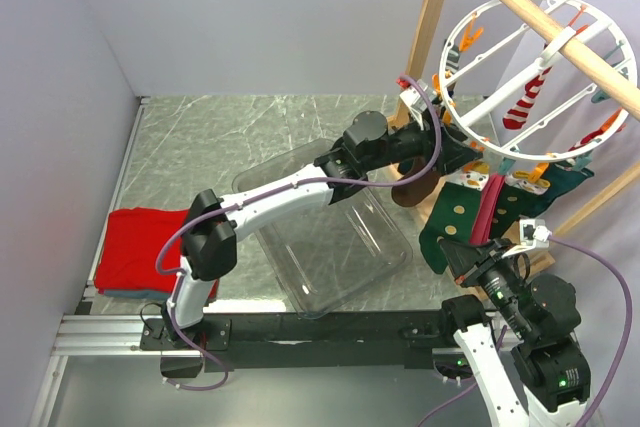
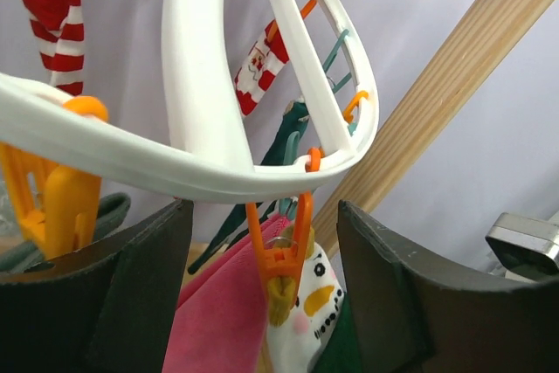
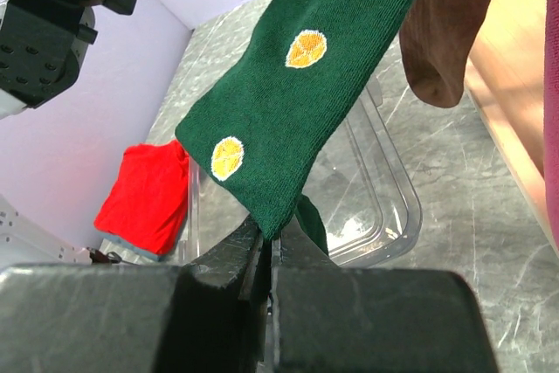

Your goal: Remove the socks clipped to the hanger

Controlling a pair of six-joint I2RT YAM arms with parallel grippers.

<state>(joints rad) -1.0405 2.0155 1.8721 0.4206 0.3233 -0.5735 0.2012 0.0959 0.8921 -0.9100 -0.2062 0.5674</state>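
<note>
**Operator:** Report left claw.

**Arm:** My left claw (image 2: 262, 281) is released. Its jaws stand wide, one on each side of an orange peg (image 2: 284, 255) that dangles from the hanger (image 2: 203, 102) rim. Neither finger touches the peg. The peg pinches a snowman sock (image 2: 218, 325).

**Operator:** Report right claw.

**Arm:** My right claw (image 3: 269, 255) is clenched on the lower end of the green sock (image 3: 293, 98). The sock runs up from my fingers, tilted, toward the hanger.

**Operator:** Locate the hanger.

**Arm:** It hangs from the rail (image 1: 545, 25) over the bench's (image 1: 230, 132) far right corner. A striped sock (image 1: 525, 102) hangs inside the ring.

**Operator:** Other items?

**Arm:** A clear tub (image 1: 330, 252) sits mid-bench, below my left arm. A red cloth (image 1: 140, 247) lies at the left edge.
</note>
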